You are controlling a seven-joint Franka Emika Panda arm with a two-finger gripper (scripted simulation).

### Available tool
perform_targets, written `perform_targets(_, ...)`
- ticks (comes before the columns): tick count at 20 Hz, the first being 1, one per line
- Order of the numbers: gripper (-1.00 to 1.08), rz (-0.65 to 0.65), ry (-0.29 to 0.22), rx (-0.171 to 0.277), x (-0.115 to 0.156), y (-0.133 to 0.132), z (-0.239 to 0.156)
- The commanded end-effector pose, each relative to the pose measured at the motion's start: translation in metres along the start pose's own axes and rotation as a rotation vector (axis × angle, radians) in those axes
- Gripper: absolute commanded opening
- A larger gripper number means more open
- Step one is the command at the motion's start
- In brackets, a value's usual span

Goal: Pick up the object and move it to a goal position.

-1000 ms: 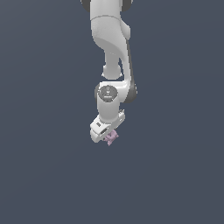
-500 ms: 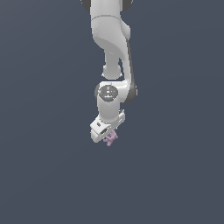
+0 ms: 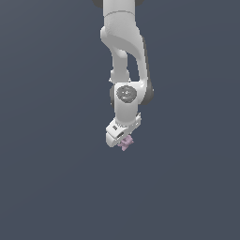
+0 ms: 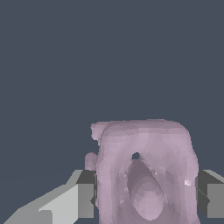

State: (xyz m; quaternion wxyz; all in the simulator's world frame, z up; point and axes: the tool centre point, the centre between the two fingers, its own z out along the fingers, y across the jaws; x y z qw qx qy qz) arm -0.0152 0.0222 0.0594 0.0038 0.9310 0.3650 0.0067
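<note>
You see only flat slate-grey around the arm; no desk edge or wall shows; in the exterior view the end effector point(image 3: 123, 139) sits just below frame centre, closed on the pink-purple lumpy object point(image 3: 125, 142); the wrist view alone shows its hollow and small hole, both fingers point(image 4: 85, 200) pressed against it; no writing is legible.

The object point(image 4: 146, 179) sits clamped between the hand's point(image 3: 123, 140) fingers point(image 4: 83, 199).
</note>
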Motion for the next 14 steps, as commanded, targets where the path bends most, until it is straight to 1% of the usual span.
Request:
perform_targets(1,-1.0,-0.002,-0.002,0.002,0.005,-0.022,-0.004)
perform_targets(5,-1.0,-0.002,-0.006,0.006,0.011,-0.054,-0.011)
perform_targets(8,-1.0,-0.002,-0.008,0.009,0.016,-0.073,-0.015)
perform_targets(11,-1.0,-0.001,-0.01,0.01,0.018,-0.084,-0.017)
perform_targets(14,-1.0,-0.001,-0.01,0.011,0.019,-0.087,-0.018)
